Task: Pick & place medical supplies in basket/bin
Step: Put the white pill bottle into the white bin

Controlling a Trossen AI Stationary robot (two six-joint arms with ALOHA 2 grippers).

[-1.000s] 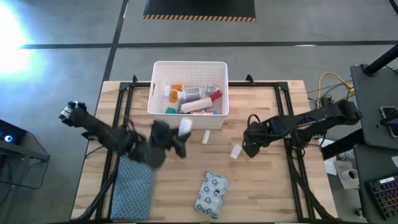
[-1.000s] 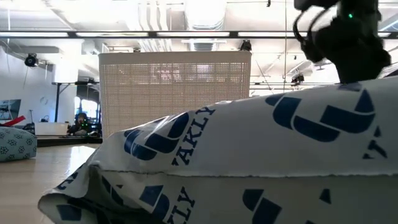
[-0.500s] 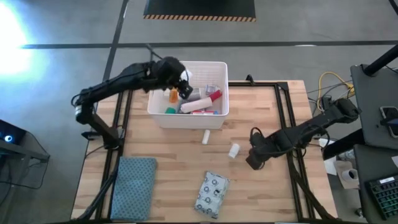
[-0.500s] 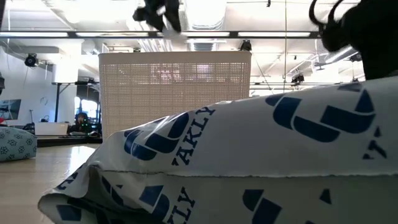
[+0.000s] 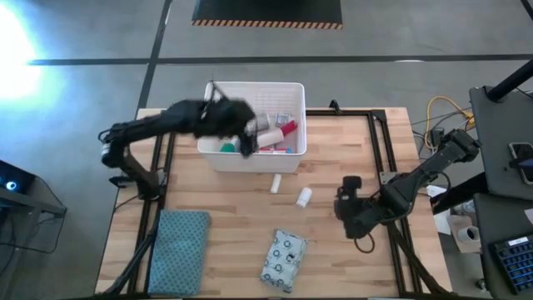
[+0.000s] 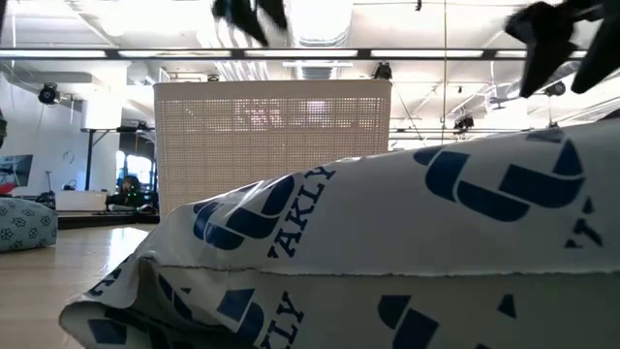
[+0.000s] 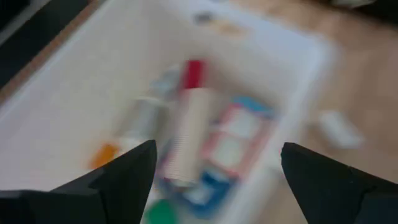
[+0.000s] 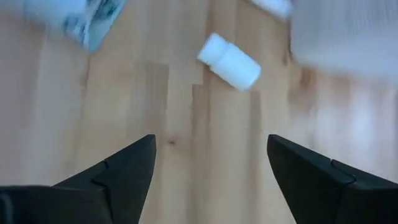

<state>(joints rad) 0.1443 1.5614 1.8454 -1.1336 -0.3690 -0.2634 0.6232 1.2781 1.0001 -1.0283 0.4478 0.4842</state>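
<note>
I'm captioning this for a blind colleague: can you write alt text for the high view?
From above, the left claw hangs open over a white bin of medical supplies. The right claw is open beside a small white bottle on the wooden table.

Low view: printed cloth (image 6: pixel 407 262) fills foreground, hides much of table & lower part of bin (image 6: pixel 271 136). Left wrist view motion-blurred; bin contents (image 7: pixel 199 143) just colour smears. Right wrist view: patterned packet (image 8: pixel 74 18) cut off by edge, blurred.
</note>
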